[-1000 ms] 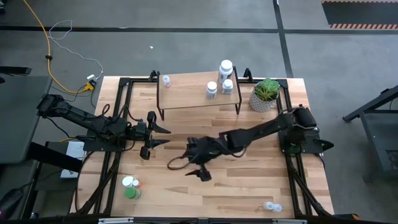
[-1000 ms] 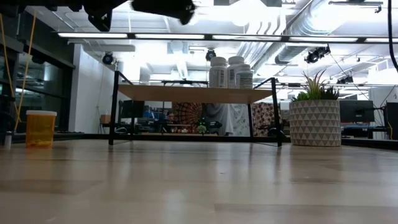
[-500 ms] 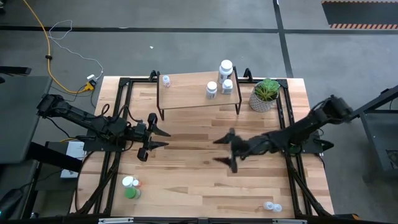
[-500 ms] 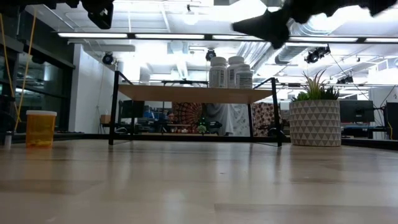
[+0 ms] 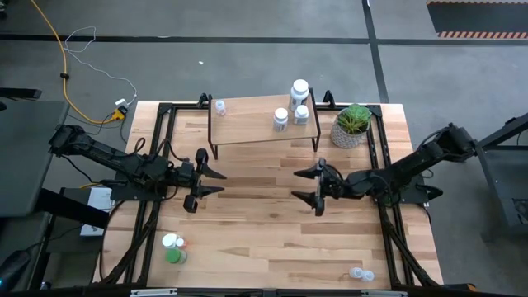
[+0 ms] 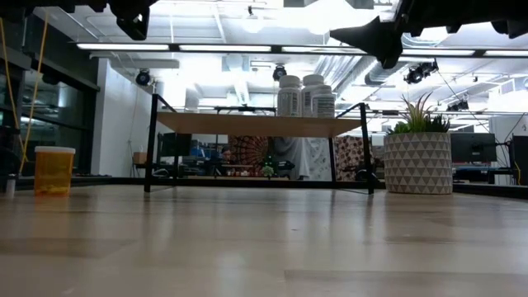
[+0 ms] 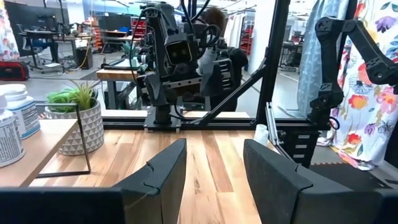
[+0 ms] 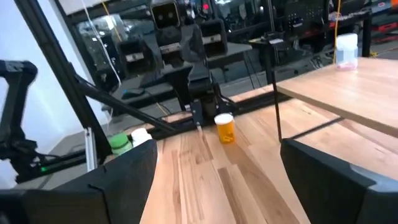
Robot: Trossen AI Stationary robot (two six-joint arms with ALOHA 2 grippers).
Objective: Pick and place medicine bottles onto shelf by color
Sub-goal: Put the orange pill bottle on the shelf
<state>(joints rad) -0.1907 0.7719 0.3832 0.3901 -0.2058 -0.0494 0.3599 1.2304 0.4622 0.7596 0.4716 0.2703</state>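
The shelf (image 5: 256, 120) stands at the table's far side on thin black legs. Three white medicine bottles (image 5: 295, 103) stand at its right end and a small one (image 5: 220, 106) at its left. On the table stand a green and a white bottle (image 5: 172, 248) near left, a small clear one (image 5: 359, 273) near right, and an orange one (image 8: 225, 127). My left gripper (image 5: 216, 181) hovers open and level left of centre. My right gripper (image 5: 307, 186) hovers open right of centre, pointing at the left one. Nothing is between either pair of fingers.
A potted green plant (image 5: 353, 125) stands right of the shelf. Black frame rails (image 5: 381, 165) run along the table's left and right sides. Bare wood lies between the two grippers and toward the near edge. The other arm's base (image 7: 165, 62) faces each wrist camera.
My right gripper has swung from the table's middle toward the right edge and a little toward the far side. It has tipped from slanting down to level and stayed open. My left gripper has kept still. No bottle has moved.
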